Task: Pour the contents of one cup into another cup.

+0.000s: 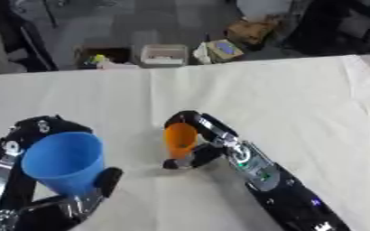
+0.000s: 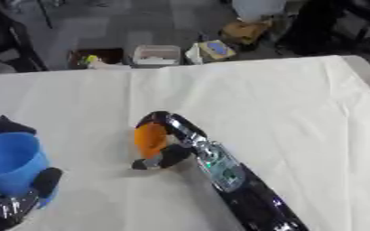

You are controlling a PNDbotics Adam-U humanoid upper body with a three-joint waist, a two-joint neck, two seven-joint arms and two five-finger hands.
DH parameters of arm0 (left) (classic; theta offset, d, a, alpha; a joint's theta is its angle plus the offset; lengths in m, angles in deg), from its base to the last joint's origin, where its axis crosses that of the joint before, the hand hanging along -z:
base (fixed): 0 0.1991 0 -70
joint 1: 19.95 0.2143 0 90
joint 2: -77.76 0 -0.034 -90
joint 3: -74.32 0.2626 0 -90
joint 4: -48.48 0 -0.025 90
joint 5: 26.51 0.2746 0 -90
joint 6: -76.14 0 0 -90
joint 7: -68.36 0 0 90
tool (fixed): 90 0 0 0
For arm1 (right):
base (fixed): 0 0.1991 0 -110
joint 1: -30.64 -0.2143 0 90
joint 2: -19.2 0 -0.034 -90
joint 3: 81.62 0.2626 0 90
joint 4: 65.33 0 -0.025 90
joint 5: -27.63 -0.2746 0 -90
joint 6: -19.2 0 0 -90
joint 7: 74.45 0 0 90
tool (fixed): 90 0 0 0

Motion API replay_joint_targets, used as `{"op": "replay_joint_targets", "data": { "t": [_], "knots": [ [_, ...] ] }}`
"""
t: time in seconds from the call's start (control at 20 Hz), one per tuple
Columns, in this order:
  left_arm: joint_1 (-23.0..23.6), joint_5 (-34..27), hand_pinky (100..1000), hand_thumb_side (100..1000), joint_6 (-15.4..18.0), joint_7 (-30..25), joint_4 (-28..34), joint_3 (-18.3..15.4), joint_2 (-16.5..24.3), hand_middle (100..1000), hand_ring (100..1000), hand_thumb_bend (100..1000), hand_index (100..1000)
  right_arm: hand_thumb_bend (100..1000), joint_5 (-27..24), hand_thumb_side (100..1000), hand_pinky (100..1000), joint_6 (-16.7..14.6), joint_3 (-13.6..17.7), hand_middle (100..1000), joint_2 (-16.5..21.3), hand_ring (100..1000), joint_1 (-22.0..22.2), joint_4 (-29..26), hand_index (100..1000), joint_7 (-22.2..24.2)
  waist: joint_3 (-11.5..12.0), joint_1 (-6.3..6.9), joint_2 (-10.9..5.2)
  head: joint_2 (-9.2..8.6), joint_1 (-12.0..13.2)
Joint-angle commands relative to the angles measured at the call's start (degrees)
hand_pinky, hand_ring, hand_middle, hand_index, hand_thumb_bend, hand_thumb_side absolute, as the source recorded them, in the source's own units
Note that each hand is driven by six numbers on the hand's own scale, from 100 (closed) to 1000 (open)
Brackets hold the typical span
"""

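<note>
Plainly, both cups were in hand at the moment of inspection. The robot's left hand point(image 1: 30, 180), at the lower left of the view, had its fingers and thumb curled round a blue cup point(image 1: 64, 161). That cup was held above the counter point(image 1: 298, 99), its mouth open and turned up toward the camera, tilted slightly. What lay inside it could not be made out.

The right hand point(image 1: 204, 142) came in from the lower right, its black and silver forearm lying diagonally across the white cloth. Its fingers arched over the top and far side of an orange cup point(image 1: 179, 140), with the thumb at the base on the near side, so the hand was closed about that cup. The orange cup stood near the middle of the counter, roughly upright, its lower end at or very close to the cloth; contact with the cloth could not be confirmed. Its contents were not visible.

The two cups were apart, the blue one to the left and nearer the camera.

Beyond the counter's far edge, several boxes point(image 1: 164, 55) sat on the grey floor point(image 1: 117, 22).
</note>
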Motion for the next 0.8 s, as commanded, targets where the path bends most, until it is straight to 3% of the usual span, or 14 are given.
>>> {"op": "replay_joint_targets", "data": {
  "t": [0.05,0.35,0.5,0.65,0.8],
  "knots": [
    [-0.94,-0.29,100,100,-0.13,0.01,1.26,-0.08,0.02,103,100,355,495,618,1.19,100,398,-0.30,-0.09,570,0.05,502,-1.25,0.40,575,-0.20,0.13,0.17,-0.94,-0.64,-0.10],
    [-0.97,-0.39,100,100,-0.19,-0.04,1.26,0.16,-0.29,103,100,356,495,568,2.54,100,367,-0.43,-0.12,509,-0.23,435,-1.74,1.96,518,-0.90,0.40,0.42,-0.81,-0.76,-0.36],
    [-0.99,-0.40,100,100,-0.21,-0.01,1.26,0.19,-0.36,103,100,354,495,503,2.87,100,327,-0.61,0.02,454,-0.30,360,-1.91,2.27,462,-1.50,0.46,0.46,-0.79,-0.76,-0.41],
    [-1.06,-0.49,100,100,-0.23,0.07,1.26,0.20,-0.41,103,100,353,495,415,2.83,100,285,-0.54,0.20,397,-0.24,299,-2.02,2.36,412,-2.46,0.52,0.38,-0.81,-0.85,-0.40],
    [-1.16,-0.56,100,100,-0.20,0.03,1.26,0.24,-0.42,104,100,349,496,267,2.63,100,245,-0.27,0.22,347,-0.23,246,-1.98,2.41,367,-3.04,0.54,0.31,-0.85,-0.93,-0.40]
  ]
}}
